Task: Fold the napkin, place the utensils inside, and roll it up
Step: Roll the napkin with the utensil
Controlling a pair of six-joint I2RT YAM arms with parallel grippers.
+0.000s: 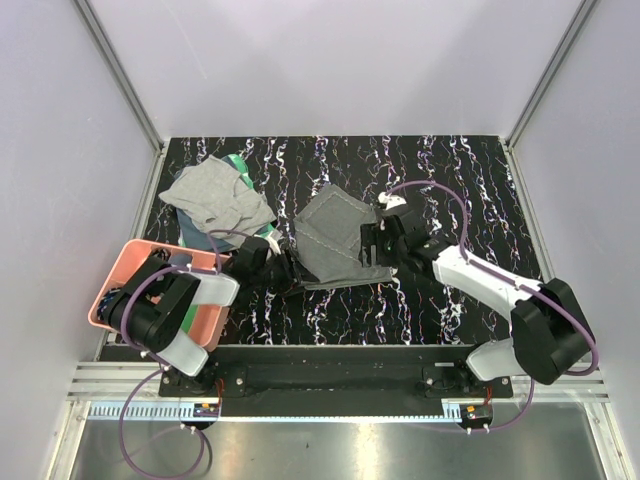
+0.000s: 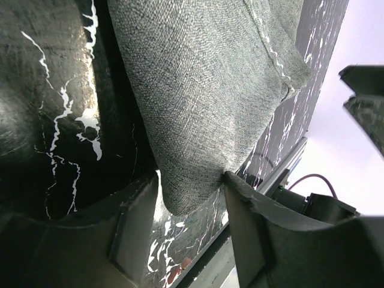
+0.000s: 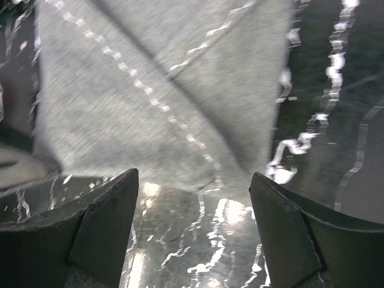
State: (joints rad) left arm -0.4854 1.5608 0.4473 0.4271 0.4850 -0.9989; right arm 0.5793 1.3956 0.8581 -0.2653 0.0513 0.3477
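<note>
The dark charcoal napkin (image 1: 335, 240) lies folded and rumpled at the table's middle. My left gripper (image 1: 290, 268) sits low at its near-left corner. In the left wrist view the gripper (image 2: 191, 180) is open, with the napkin's corner (image 2: 204, 90) hanging between the jaws and brushing the right finger (image 2: 252, 222). My right gripper (image 1: 375, 240) is at the napkin's right edge. In the right wrist view it (image 3: 193, 180) is open and empty, with the hemmed napkin (image 3: 150, 90) just ahead of the fingertips. The two spoons are out of view.
A lighter grey cloth (image 1: 215, 200) lies over a green item at the back left. A pink tray (image 1: 115, 280) stands at the left edge beside the left arm. The table is black marble (image 1: 450, 180) with walls around it.
</note>
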